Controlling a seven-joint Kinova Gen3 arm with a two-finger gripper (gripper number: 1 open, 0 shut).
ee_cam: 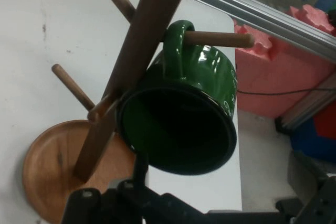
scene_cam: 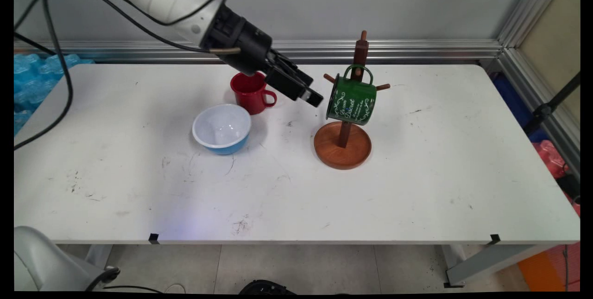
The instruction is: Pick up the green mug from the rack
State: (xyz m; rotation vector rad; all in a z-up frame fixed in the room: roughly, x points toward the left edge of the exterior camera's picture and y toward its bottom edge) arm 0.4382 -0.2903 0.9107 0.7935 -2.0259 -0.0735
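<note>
Hanging by its handle on a peg of the wooden mug tree (scene_cam: 343, 137), green mug (scene_cam: 350, 103) sits just ahead of the gripper (scene_cam: 311, 97), mouth toward it. Finger state: open. Red mug (scene_cam: 250, 93) and blue bowl (scene_cam: 222, 129) lie behind the gripper on the white table (scene_cam: 417, 174).

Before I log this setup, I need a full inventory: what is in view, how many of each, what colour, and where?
green mug: one, green with white lettering, hanging by its handle on a peg of the mug tree.
mug tree: one, brown wood, round base on the table right of centre.
red mug: one, red, behind the bowl.
bowl: one, blue outside and white inside, left of the mug tree.
table: one, white.
gripper: one, black, in the air just left of the green mug; the jaws are open.
</note>
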